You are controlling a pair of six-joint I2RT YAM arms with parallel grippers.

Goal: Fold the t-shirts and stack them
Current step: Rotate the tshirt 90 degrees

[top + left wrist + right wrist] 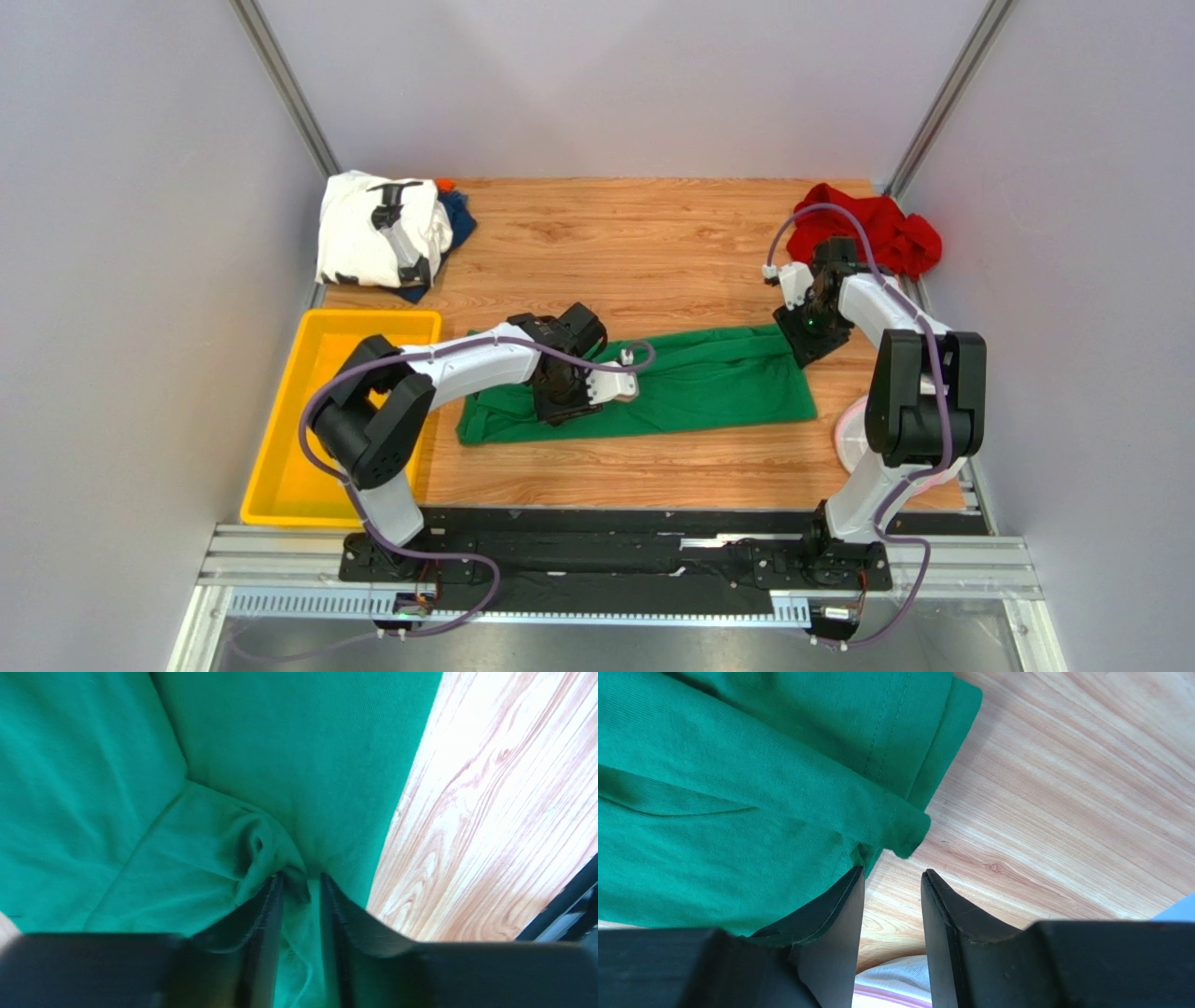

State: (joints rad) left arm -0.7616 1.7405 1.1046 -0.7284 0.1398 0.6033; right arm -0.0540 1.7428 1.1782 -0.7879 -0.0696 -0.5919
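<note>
**Colours across a pale wood-grain desk (pixel 631 238)**

At centre, the green t-shirt (pixel 687 385) is plain and bright. At 11 o'clock are the white t-shirt (pixel 354 224) with black print and the dark blue t-shirt (pixel 460 220). At 1 o'clock is the red t-shirt (pixel 877 231), and at 8 o'clock the yellow tray (pixel 298 434).

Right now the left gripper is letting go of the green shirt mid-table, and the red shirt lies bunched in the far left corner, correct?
Not quite. The red shirt lies bunched in the far right corner, as the top view shows; the far left corner holds the white shirt. The rest stands: the left gripper is letting go of the green shirt mid-table.
</note>
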